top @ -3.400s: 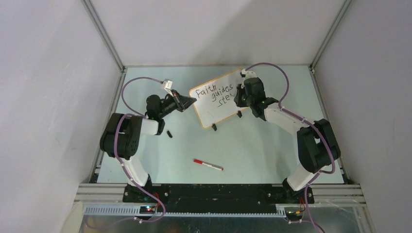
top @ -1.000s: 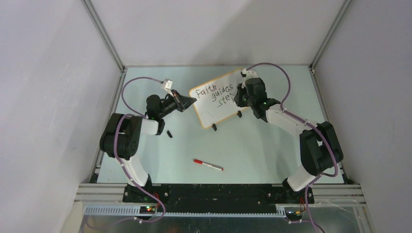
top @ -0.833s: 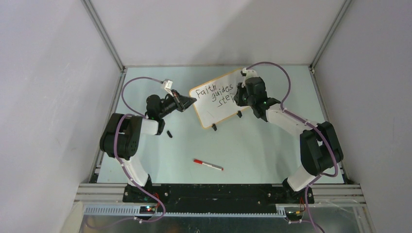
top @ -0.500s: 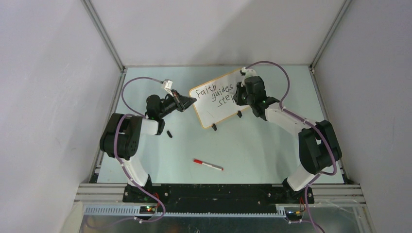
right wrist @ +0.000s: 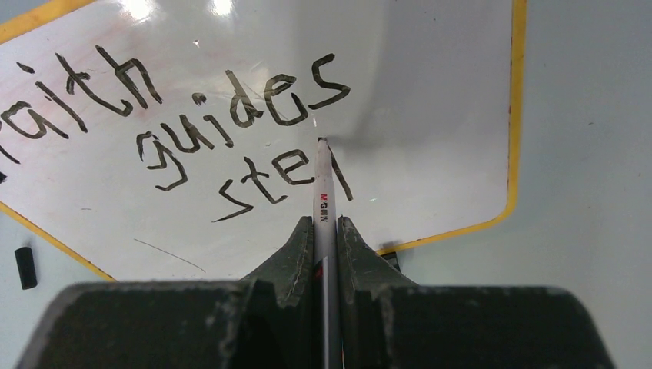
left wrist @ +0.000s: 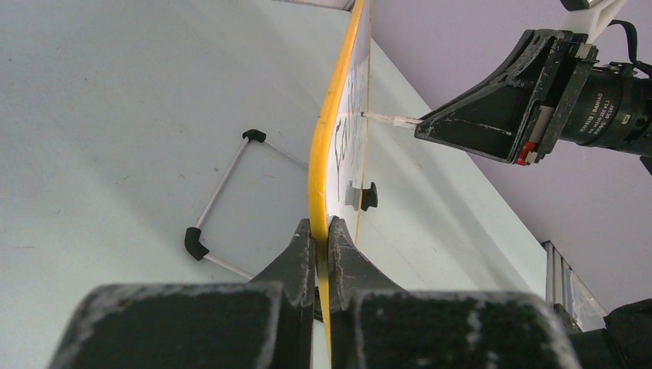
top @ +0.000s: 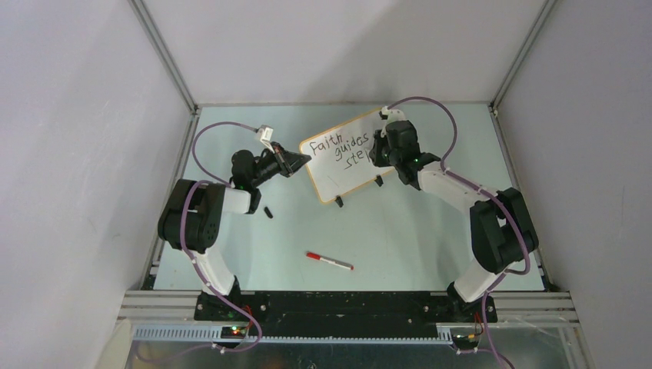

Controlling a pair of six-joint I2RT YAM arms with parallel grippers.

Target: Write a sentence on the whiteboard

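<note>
The whiteboard (top: 342, 157) stands tilted at the back of the table, its orange frame (left wrist: 321, 154) seen edge-on in the left wrist view. My left gripper (left wrist: 321, 231) is shut on the frame's left edge (top: 304, 160). My right gripper (right wrist: 325, 224) is shut on a white marker (right wrist: 323, 188), whose tip touches the board (right wrist: 430, 92) just under the "s" of "guides". The sentence (right wrist: 192, 115) reads "faith guides ste" with one further stroke beside the marker; in the top view the sentence (top: 338, 150) is partly hidden by my right gripper (top: 378, 154).
A red-capped pen (top: 329, 261) lies on the table near the front middle. A small black cap (top: 268, 212) lies near the left arm. The board's wire stand (left wrist: 223, 201) with black corner pieces rests behind the board. Grey walls close in both sides.
My right gripper has shifted slightly up and left along the board with the marker. The left arm and the board have not moved.
</note>
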